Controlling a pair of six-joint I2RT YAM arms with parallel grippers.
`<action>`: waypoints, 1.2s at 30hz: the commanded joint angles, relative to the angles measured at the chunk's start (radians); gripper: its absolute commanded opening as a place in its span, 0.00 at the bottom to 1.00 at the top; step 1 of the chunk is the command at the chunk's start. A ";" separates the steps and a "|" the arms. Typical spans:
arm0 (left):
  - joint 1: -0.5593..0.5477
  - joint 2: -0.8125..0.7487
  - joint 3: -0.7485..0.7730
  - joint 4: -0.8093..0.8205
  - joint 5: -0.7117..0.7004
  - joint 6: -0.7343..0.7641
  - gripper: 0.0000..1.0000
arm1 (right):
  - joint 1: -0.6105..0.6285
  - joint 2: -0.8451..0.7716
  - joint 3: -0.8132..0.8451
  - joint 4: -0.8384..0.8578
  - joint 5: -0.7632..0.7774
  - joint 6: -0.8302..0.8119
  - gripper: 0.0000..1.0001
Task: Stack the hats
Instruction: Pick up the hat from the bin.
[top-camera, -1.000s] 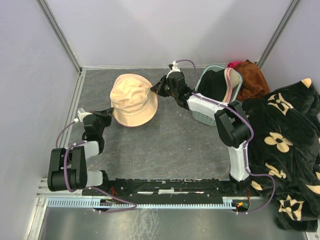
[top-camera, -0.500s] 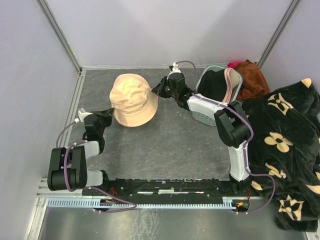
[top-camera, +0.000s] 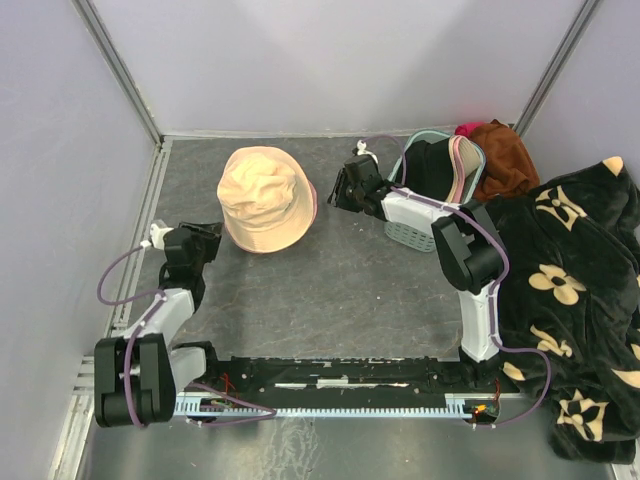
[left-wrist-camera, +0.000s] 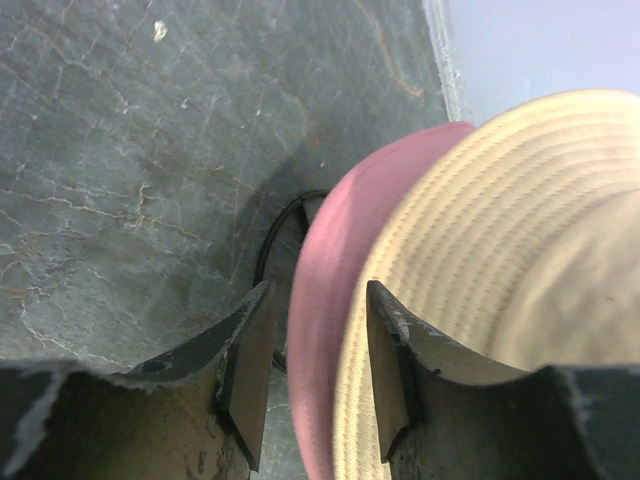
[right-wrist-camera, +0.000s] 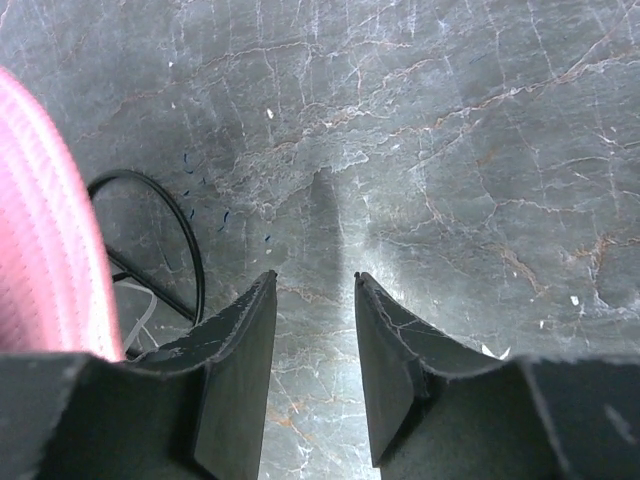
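Pincers both spread: my left pincer (left-wrist-camera: 320, 300) sits at the stack's 8 o'clock, with the brim of the pink hat (left-wrist-camera: 325, 230) lying in its gap. My right pincer (right-wrist-camera: 315, 285) is at the stack's 3 o'clock, only bare table (top-camera: 330, 290) between its fingers. On the pink one sits the beige hat (top-camera: 262, 195), toward the table's 11 o'clock.

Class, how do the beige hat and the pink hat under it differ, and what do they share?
Colour: the beige hat is pale tan, the pink hat rose. Position: the beige hat lies on top, the pink hat underneath. Visibility: the beige hat shows whole; only the pink hat's brim edge peeks out. Both have stitched brims.
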 joint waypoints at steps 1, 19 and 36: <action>0.001 -0.117 0.079 -0.108 -0.074 0.095 0.50 | 0.006 -0.118 0.005 -0.001 0.026 -0.050 0.46; -0.173 -0.392 0.496 -0.381 -0.083 0.356 0.56 | 0.017 -0.603 -0.010 -0.152 0.243 -0.255 0.64; -0.854 0.532 1.415 -0.617 0.008 0.741 0.59 | -0.344 -0.965 -0.228 -0.326 0.319 -0.264 0.79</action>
